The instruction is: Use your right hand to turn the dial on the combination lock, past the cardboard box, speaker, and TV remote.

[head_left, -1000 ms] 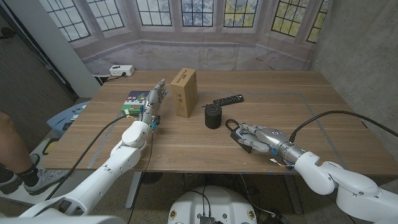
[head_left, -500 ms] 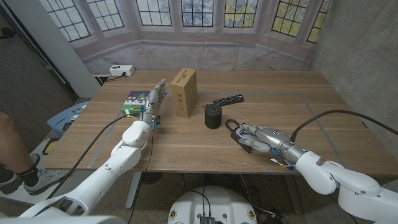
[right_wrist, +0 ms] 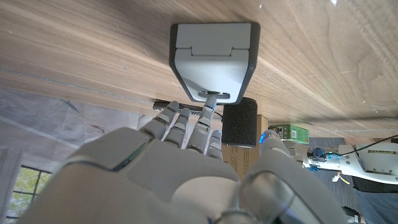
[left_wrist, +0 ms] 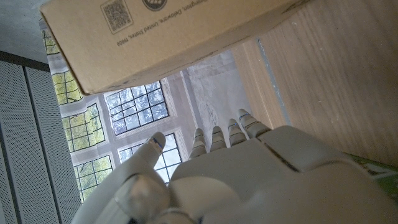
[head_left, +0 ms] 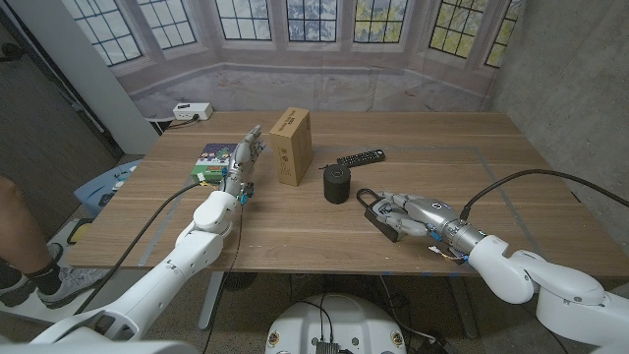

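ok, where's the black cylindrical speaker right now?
Head view: black cylindrical speaker stands mid-table, between the cardboard box and the grey combination lock.

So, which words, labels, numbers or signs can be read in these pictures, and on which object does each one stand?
Cardboard box: a QR code with small print under it and part of a round mark; the print is too small to read.
Green box: print too blurred to read.
Combination lock, speaker, TV remote: no readable text.
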### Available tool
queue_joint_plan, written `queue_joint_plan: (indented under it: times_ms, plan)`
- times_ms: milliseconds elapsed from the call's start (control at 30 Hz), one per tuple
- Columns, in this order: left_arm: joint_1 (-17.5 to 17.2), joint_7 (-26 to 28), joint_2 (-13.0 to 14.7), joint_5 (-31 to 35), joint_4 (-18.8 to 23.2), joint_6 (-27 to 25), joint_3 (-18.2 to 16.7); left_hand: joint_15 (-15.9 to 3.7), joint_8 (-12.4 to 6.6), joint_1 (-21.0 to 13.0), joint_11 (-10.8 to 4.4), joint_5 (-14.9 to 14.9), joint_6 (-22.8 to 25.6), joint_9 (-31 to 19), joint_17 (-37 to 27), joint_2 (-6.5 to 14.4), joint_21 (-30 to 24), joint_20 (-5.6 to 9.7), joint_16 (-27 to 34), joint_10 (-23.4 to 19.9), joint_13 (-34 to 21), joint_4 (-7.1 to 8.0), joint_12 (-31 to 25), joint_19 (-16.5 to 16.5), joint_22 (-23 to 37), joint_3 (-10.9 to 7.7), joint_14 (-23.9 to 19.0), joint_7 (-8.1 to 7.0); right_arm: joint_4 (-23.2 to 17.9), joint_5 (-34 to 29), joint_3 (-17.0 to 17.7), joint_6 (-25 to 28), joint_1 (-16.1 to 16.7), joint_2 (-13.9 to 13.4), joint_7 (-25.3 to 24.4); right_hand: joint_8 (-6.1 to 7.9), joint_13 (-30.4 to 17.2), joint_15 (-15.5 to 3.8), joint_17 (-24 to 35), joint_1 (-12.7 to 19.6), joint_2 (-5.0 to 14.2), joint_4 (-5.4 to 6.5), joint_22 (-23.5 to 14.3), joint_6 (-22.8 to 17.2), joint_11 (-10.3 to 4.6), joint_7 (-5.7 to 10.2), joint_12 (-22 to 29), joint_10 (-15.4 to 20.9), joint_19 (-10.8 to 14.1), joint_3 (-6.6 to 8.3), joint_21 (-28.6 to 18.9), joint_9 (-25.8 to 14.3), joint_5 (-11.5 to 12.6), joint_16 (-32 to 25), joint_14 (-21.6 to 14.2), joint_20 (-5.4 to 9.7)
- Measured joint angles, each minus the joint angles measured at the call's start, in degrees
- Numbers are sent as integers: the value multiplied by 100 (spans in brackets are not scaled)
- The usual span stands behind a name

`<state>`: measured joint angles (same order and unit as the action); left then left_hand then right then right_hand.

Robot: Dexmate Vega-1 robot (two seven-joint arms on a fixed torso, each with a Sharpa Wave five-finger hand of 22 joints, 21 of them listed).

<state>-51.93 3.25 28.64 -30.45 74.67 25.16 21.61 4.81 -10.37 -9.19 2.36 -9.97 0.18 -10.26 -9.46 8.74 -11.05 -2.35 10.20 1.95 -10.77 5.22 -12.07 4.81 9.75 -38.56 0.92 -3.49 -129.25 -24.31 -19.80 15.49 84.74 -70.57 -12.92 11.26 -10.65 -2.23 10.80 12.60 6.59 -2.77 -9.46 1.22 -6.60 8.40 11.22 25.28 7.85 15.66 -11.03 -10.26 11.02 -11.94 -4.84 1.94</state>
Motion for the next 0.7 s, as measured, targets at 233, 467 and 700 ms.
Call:
queue_joint_plan:
  times_ms: [233, 467, 700]
  plan:
    - [7, -8, -12, -3, -19, 8, 0, 0, 0, 0, 0, 0, 0, 0, 0, 0, 0, 0, 0, 0, 0, 0, 0, 0, 0, 0, 0, 0, 1, 59, 98, -79, 42, 6, -59, 0, 0, 20, 0, 0, 0, -16, 0, -32, 1, -32, 0, -1, 0, 16, 0, 0, 0, 0, -20, 0]
    - [18, -13, -14, -4, -24, 13, 1, 0, 0, 23, 0, 0, 0, 0, 0, -23, 0, 0, 0, 0, 0, 0, 0, 0, 0, 0, 0, 0, 18, 80, 145, -139, 59, 36, -85, 0, 0, 20, 0, 0, 0, -16, 0, -32, 1, -32, 0, -1, 0, 16, 0, 0, 0, 0, -20, 0]
    - [19, -14, -15, -4, -24, 13, 3, 0, 0, 23, 0, 0, 0, 0, 0, -23, 0, 0, 0, 0, 0, 0, 0, 0, 0, 0, 0, 0, 52, 90, 184, -222, 68, 83, -97, 0, 0, 20, -15, 0, 0, -16, 0, -31, 2, -32, 0, -2, 31, 16, 0, 0, 0, 0, -20, 32]
